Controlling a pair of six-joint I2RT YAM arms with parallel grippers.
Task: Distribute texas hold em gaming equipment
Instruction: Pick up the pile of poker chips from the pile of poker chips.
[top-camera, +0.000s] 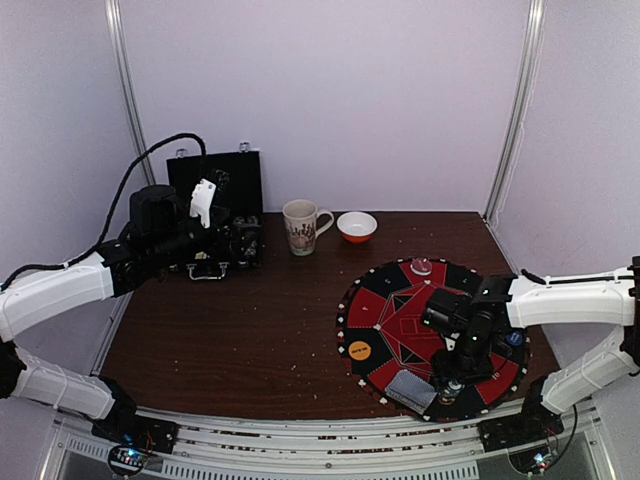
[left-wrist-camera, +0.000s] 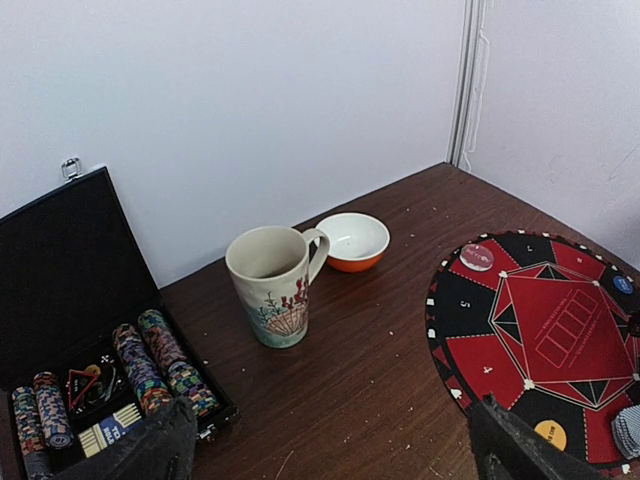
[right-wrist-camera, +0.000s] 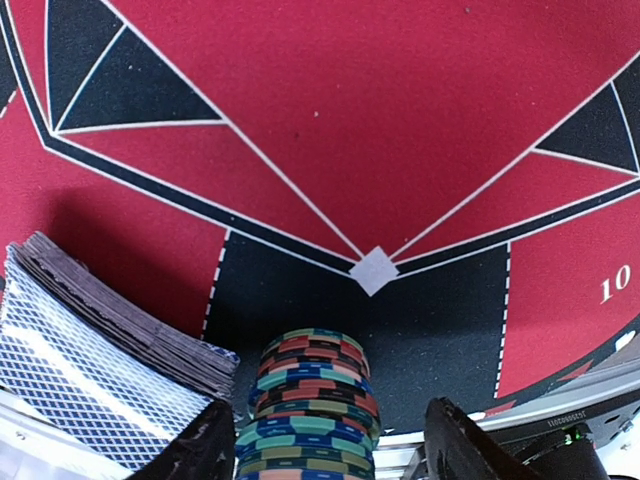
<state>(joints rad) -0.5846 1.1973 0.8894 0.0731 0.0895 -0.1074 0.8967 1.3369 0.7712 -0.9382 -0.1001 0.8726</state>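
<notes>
Overhead view of a dark wooden table (top-camera: 230, 320) with two white robot arms. On the right lies a large round red-and-black mat (top-camera: 392, 300). The right end effector (top-camera: 455, 375) points down at the mat's near edge. In its wrist view it straddles a stack of poker chips (right-wrist-camera: 310, 390) with striped edges, standing on a black segment of the mat. The left finger is right against the stack and a gap shows at the right finger, so the jaws stand apart and are not clamped on it. Just left of the chips a slightly slanted deck of playing cards (right-wrist-camera: 90, 340) with blue cross-hatched backs rests on the mat. An orange button disc (top-camera: 359, 350) sits on the mat's left edge, a blue button disc (top-camera: 514, 339) on its right edge, and a pinkish disc (top-camera: 421, 266) at its far edge. At far left, the left end effector (top-camera: 205, 200) hovers over an open black hinged case (top-camera: 215, 180), its jaws spread wide with nothing between them. Its wrist view shows rows of chips (left-wrist-camera: 160, 365) stored inside the case. Between case and mat stand a cream mug (top-camera: 301, 226) and a small orange bowl (top-camera: 357, 226) with a white inside, near each other but apart.
</notes>
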